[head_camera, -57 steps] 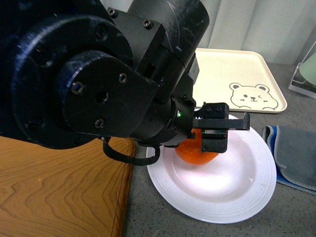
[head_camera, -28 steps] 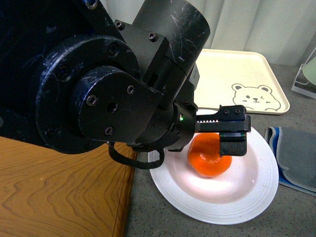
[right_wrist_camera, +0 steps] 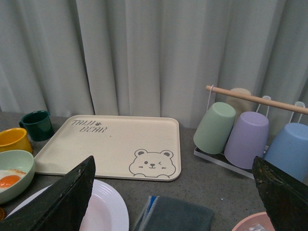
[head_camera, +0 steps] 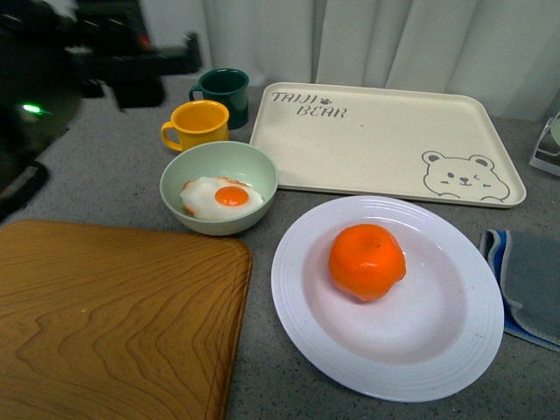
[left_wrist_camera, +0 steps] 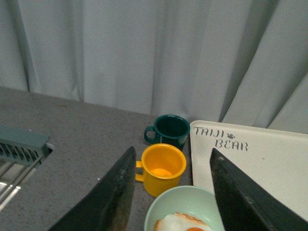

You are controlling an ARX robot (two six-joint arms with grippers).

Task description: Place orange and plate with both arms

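Note:
The orange [head_camera: 367,261] rests free on the white plate [head_camera: 302,328], a little left of the plate's middle, in the front view. My left gripper [head_camera: 131,68] is open and empty; it shows blurred at the far left, well away from the plate. In the left wrist view it [left_wrist_camera: 172,154] hangs above the yellow mug and the green bowl. My right gripper [right_wrist_camera: 173,161] is open and empty, out of the front view. In the right wrist view the plate's rim [right_wrist_camera: 108,208] lies by its one finger [right_wrist_camera: 72,195].
A green bowl [head_camera: 262,175] with a fried egg, a yellow mug [head_camera: 199,124] and a dark green mug [head_camera: 221,87] stand left of the bear tray [head_camera: 385,140]. A wooden board [head_camera: 114,324] lies front left, a grey cloth [head_camera: 529,284] right. A cup rack [right_wrist_camera: 240,130] stands far right.
My left arm, which filled the front view with its gripper at the orange over the plate, has drawn back up and to the left. The orange stays on the plate.

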